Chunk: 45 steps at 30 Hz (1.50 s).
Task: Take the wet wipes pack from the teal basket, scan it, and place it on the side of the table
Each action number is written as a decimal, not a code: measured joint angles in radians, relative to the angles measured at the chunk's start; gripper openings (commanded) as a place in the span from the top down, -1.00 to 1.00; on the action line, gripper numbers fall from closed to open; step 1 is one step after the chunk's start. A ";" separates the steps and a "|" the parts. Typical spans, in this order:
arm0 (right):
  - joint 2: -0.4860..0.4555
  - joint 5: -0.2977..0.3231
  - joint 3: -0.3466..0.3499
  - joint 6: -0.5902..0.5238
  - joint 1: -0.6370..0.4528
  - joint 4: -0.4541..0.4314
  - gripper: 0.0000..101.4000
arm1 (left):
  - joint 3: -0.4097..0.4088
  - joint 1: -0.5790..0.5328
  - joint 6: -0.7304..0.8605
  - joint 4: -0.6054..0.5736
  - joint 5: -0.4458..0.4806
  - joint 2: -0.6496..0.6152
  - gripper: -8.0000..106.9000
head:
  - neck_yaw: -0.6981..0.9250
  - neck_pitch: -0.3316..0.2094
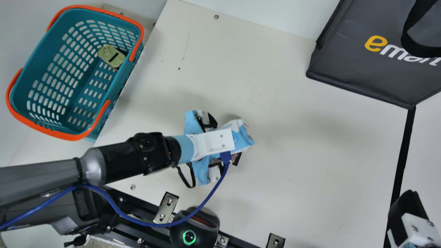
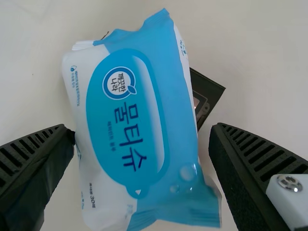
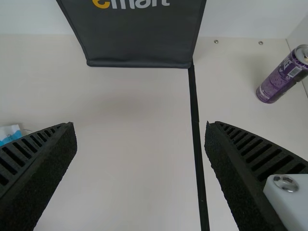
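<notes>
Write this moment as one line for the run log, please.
wet wipes pack: on table | left gripper: open, around pack | right gripper: open, empty | teal basket: tin inside | scanner: at table edge

Cream table [image 1: 293, 165] under soft light, with faint, diffuse shadows; screw [image 1: 216, 16] near the far edge; thin scratch [image 1: 186, 46] at far left; black strip [image 1: 401, 165] running near to far at right; pale surface [image 1: 262, 8] beyond.
</notes>
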 measured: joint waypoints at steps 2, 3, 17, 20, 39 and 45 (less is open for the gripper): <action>0.000 0.000 0.000 0.000 0.000 0.000 -0.87 | -0.014 0.020 0.035 -0.042 0.027 -0.018 -0.71 | 0.000 0.000; 0.000 0.000 0.000 0.000 0.000 0.000 -0.87 | -0.020 0.032 0.053 -0.065 0.045 -0.029 -0.71 | -0.002 0.000; 0.000 0.000 0.000 0.000 0.000 0.000 -0.87 | -0.158 0.335 0.336 -0.410 0.381 -0.183 -0.71 | 0.000 0.000; 0.000 0.000 0.000 0.000 0.000 0.000 -0.87 | -0.187 0.424 0.366 -0.440 0.452 -0.203 -0.71 | 0.000 0.000; 0.000 0.000 0.000 0.000 0.000 0.000 -0.87 | -0.372 0.774 0.104 -0.329 0.515 -0.392 -0.71 | 0.000 0.000; 0.000 0.000 0.000 0.000 0.000 0.000 -0.87 | -0.372 0.774 0.075 -0.329 0.521 -0.392 -0.71 | 0.000 0.000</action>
